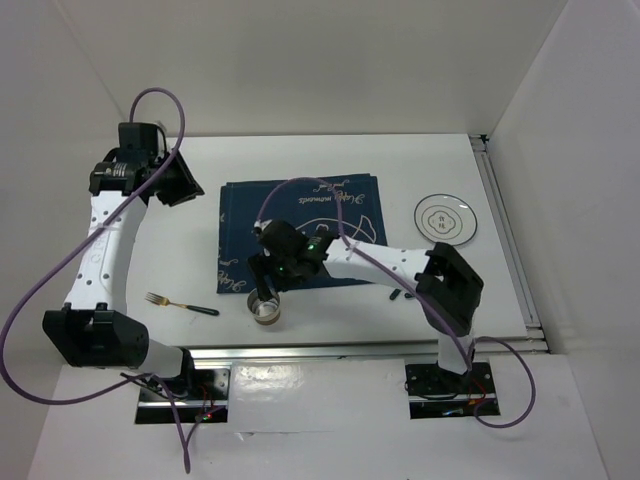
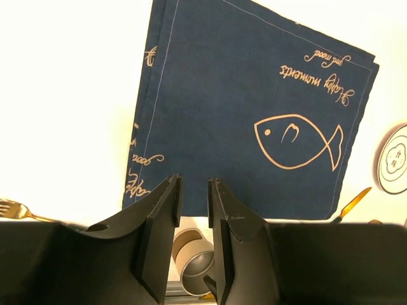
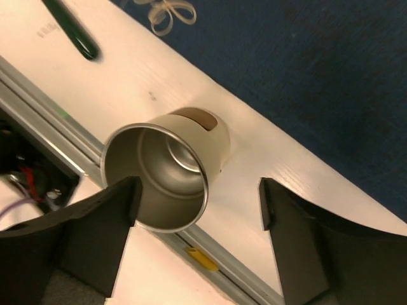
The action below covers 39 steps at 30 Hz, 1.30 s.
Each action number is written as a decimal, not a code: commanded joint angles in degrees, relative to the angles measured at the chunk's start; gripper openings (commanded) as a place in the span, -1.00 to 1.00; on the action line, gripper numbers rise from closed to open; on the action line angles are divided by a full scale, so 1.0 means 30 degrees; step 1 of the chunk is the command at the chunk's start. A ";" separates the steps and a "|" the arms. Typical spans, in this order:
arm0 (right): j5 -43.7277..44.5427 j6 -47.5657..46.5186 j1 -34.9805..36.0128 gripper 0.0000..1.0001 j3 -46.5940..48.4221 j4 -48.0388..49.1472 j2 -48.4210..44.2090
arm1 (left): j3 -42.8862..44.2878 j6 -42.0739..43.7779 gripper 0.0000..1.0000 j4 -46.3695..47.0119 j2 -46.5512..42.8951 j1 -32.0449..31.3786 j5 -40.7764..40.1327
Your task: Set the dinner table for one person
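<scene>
The white dinner table (image 1: 330,160) carries a dark blue fish mat (image 1: 300,230). A steel cup (image 1: 266,308) stands upright near the front edge, just off the mat. My right gripper (image 1: 263,287) hangs open over it. In the right wrist view (image 3: 200,190) the cup (image 3: 162,181) sits beside the left finger (image 3: 121,203), inside the wide jaws. My left gripper (image 1: 178,182) is raised at the back left, empty. Its jaws (image 2: 194,187) stand a narrow gap apart, high over the mat (image 2: 254,108), with the cup (image 2: 194,267) showing between them.
A gold fork with a dark handle (image 1: 180,303) lies front left. A white plate (image 1: 446,219) sits at the right. A gold knife (image 2: 353,203) lies by the mat's front right corner. A metal rail (image 3: 38,108) runs along the front edge. Walls enclose the table.
</scene>
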 commanded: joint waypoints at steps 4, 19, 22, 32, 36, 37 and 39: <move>0.0519 -0.0813 0.0717 0.41 0.1457 -0.0386 0.2055 | -0.0669 0.0102 -0.24 -0.0205 -0.0313 0.0410 0.0581; 0.4236 -0.0959 -0.6131 -1.00 0.4670 -0.3955 -0.0876 | -0.2280 0.0103 -0.27 0.0176 -0.0928 0.0586 0.0378; 0.5145 -0.0725 -0.8733 -1.00 0.6492 -0.5394 0.0910 | -0.2691 0.0102 -0.34 0.0350 -0.0928 0.0586 0.0583; 0.3476 -0.1456 -1.3988 -1.00 1.4369 -0.6685 0.7648 | -0.3859 0.0451 -0.45 -0.0264 -0.1834 0.0586 0.0818; 0.4031 -0.1457 -1.4166 -1.00 1.5434 -0.7152 0.9291 | -0.4304 0.0627 -0.23 -0.0088 -0.2071 0.0586 0.0642; 0.4034 -0.1457 -1.4166 -1.00 1.5434 -0.7154 0.9468 | -0.4507 0.0629 -0.20 -0.0088 -0.2071 0.0586 0.0845; 0.4034 -0.1457 -1.4341 -1.00 1.5173 -0.6835 0.9469 | -0.4683 0.0629 -0.20 0.0144 -0.2071 0.0586 0.0847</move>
